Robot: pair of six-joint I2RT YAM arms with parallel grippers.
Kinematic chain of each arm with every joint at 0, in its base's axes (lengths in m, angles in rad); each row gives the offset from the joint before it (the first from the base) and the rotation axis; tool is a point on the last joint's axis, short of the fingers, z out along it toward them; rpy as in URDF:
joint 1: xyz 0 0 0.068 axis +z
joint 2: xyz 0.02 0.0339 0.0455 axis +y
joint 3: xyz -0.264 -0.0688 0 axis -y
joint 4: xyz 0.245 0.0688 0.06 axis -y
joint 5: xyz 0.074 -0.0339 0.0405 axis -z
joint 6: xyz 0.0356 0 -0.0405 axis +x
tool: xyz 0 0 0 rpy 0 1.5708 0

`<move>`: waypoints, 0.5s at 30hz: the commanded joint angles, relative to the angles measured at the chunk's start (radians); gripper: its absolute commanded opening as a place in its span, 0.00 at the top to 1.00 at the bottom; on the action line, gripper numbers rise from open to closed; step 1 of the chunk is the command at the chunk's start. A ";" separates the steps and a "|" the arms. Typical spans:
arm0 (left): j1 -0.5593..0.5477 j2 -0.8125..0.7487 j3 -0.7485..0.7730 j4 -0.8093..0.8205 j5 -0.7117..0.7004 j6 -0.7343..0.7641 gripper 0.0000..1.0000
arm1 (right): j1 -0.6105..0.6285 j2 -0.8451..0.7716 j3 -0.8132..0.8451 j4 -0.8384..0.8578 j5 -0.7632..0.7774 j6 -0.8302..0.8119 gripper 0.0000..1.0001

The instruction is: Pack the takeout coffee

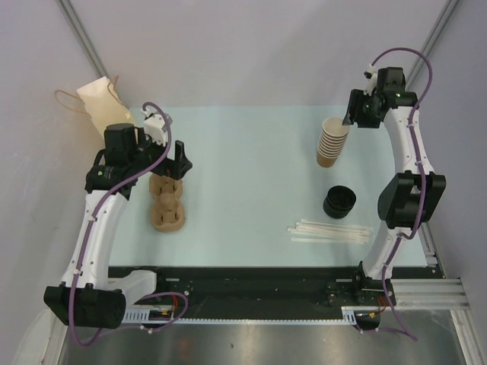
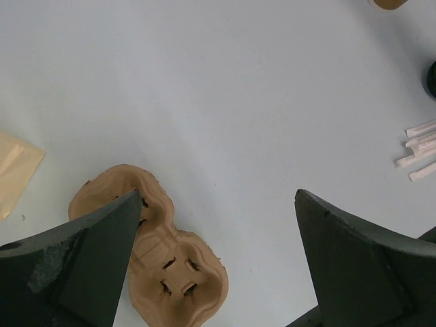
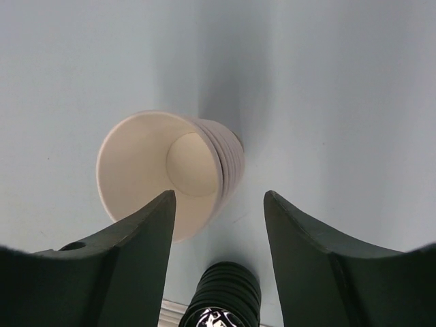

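No finished takeout coffee, meaning a single cup wearing its lid, shows in any view, so its heading cannot be given. The closest thing to it is the top cup of the cup stack (image 1: 332,142), which stands mouth up with its long axis roughly vertical. Closest to the arm bases, on the near side of the stack, lie the straws (image 1: 331,230). Between them and the stack sits the pile of black lids (image 1: 339,201). At the stack itself the right gripper (image 3: 218,197) has its jaws apart but not wide, one finger over the top cup's mouth and the other outside its wall, with no pinch visible. As I judge it, a squeeze on that thin rim could crush it, drag several nested cups up together, or tip the stack over toward the lids. Well to the left of the stack, the left gripper (image 2: 218,197) hangs spread wide and empty above the pulp carrier (image 1: 167,204). Farther back on that side stands the paper bag (image 1: 97,103).
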 commanded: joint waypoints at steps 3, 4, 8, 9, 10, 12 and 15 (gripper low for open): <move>-0.007 -0.027 0.006 0.059 0.012 -0.030 0.00 | 0.014 0.009 0.075 0.036 0.031 0.032 0.47; -0.009 -0.029 0.006 0.060 0.012 -0.030 0.00 | 0.014 0.015 0.079 0.038 0.031 0.032 0.49; -0.009 -0.024 0.018 0.054 0.012 -0.027 0.01 | 0.020 0.038 0.095 0.036 0.025 0.037 0.49; -0.009 -0.024 0.019 0.054 0.014 -0.027 0.00 | 0.022 0.042 0.098 0.036 0.021 0.038 0.50; -0.009 -0.023 0.019 0.054 0.011 -0.026 0.00 | 0.023 0.046 0.099 0.036 0.021 0.038 0.50; -0.009 -0.023 0.021 0.051 0.000 -0.024 0.00 | 0.025 0.052 0.102 0.035 0.028 0.035 0.50; -0.007 -0.024 0.019 0.053 -0.009 -0.024 0.00 | 0.028 0.061 0.105 0.035 0.031 0.035 0.50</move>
